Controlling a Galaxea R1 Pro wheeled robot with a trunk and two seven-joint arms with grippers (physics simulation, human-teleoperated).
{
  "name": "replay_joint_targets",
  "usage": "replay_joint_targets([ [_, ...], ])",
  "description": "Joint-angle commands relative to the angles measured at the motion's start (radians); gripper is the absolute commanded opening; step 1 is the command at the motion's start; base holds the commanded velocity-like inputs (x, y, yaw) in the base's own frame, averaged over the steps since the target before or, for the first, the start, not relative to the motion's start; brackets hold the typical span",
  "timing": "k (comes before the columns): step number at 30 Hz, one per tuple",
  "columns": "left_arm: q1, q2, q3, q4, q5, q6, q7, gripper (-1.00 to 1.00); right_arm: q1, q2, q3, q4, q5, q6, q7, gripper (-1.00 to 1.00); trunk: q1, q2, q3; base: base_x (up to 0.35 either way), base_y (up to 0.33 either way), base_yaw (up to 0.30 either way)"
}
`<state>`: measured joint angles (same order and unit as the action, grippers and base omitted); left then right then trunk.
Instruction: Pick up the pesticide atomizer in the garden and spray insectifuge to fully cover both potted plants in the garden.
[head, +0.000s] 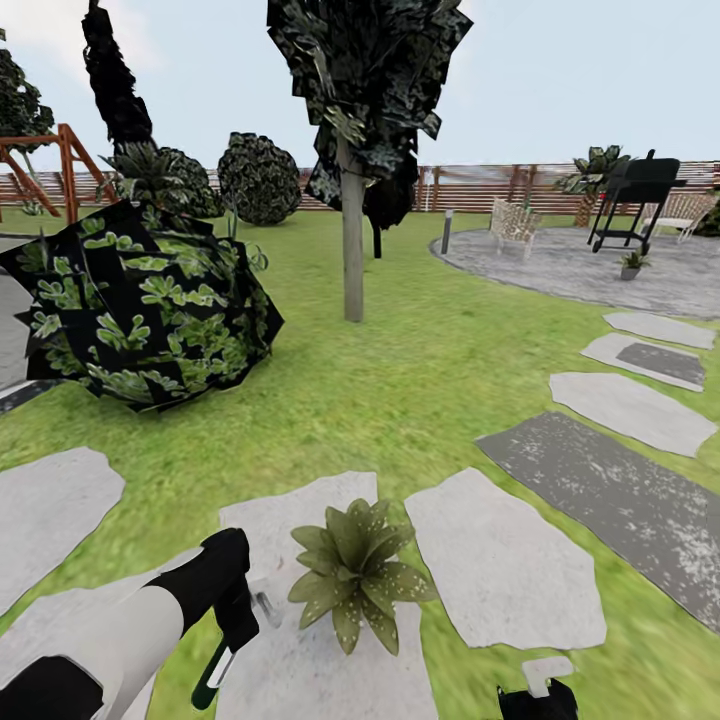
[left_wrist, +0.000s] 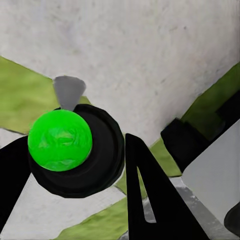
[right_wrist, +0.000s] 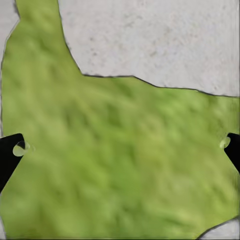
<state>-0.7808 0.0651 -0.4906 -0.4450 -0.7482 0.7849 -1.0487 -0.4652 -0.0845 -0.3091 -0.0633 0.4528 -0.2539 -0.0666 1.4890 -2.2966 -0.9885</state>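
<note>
The left gripper (head: 235, 620), low in the head view at about 7 o'clock, is closed around the pesticide atomizer (head: 222, 668); in the left wrist view its dark body with the bright green mark (left_wrist: 60, 140) sits clamped between the two black fingers (left_wrist: 150, 195). The white trigger head (head: 262, 606) pokes out toward the plant. The right gripper (right_wrist: 120, 145) hangs spread wide over bare lawn (right_wrist: 120, 165) with nothing between its fingertips, and its dark tip shows at 5 o'clock in the head view.

Just beside the bottle, at its 2 o'clock, the near potted plant (head: 355, 575) sits on a pale stepping stone (head: 300, 660). Whitish specks of insectifuge (head: 405, 578) dot the leaves on its near and right-hand sides, while the far-left leaves look barer, so the job here seems part done.

To finish this plant well, I'd keep the nozzle aimed at the rosette's centre, hold the bottle steady and close, and sweep across the far-left leaves until the specks spread evenly, without brushing the foliage.

Farther off, at 1 o'clock, the second potted plant (head: 632, 263) stands on the paved circle (head: 560, 265) below the black grill (head: 636, 195), well apart from the atomizer, and too small to tell whether it carries any specks
</note>
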Motion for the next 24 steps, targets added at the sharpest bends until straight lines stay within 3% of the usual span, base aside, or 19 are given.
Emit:
replay_joint_targets([
  [1, 0.000, 0.002, -0.004, -0.004, -0.006, 0.006, -0.008, -1.00, -0.001, 0.000, -0.007, 0.002, 0.011, -0.004, -0.004, 1.00, 0.000, 0.000, -0.001, 0.000, 0.000, -0.260],
  [3, 0.000, 0.002, 0.009, -0.004, -0.006, 0.007, -0.008, -1.00, -0.001, 0.000, -0.007, 0.002, 0.011, -0.004, -0.004, 1.00, 0.000, 0.000, -0.001, 0.000, 0.000, -0.260],
  [5, 0.000, 0.002, 0.055, -0.004, -0.006, 0.005, -0.007, -1.00, -0.001, 0.000, -0.007, 0.002, 0.011, -0.004, -0.004, 1.00, 0.000, 0.000, -0.001, 0.000, 0.009, -0.260],
  [6, 0.000, 0.002, 0.098, -0.004, -0.008, 0.001, -0.006, -1.00, -0.001, 0.000, -0.007, 0.002, 0.011, -0.004, -0.004, 1.00, 0.000, 0.000, -0.001, 0.070, 0.184, -0.187],
  [7, 0.000, 0.002, 0.108, -0.004, -0.010, 0.000, -0.006, -1.00, -0.001, 0.000, -0.007, 0.002, 0.011, -0.004, -0.004, 1.00, 0.000, 0.000, -0.001, 0.096, 0.235, -0.096],
  [13, 0.003, 0.000, 0.109, -0.003, -0.017, -0.003, -0.006, -1.00, -0.001, 0.000, -0.007, 0.002, 0.011, -0.004, -0.004, 1.00, 0.000, 0.000, -0.001, 0.092, 0.283, -0.049],
  [24, 0.003, -0.001, 0.110, -0.003, -0.017, -0.003, -0.007, -1.00, -0.001, 0.000, -0.007, 0.002, 0.011, -0.004, -0.004, 1.00, 0.000, 0.000, -0.001, -0.006, 0.304, -0.253],
])
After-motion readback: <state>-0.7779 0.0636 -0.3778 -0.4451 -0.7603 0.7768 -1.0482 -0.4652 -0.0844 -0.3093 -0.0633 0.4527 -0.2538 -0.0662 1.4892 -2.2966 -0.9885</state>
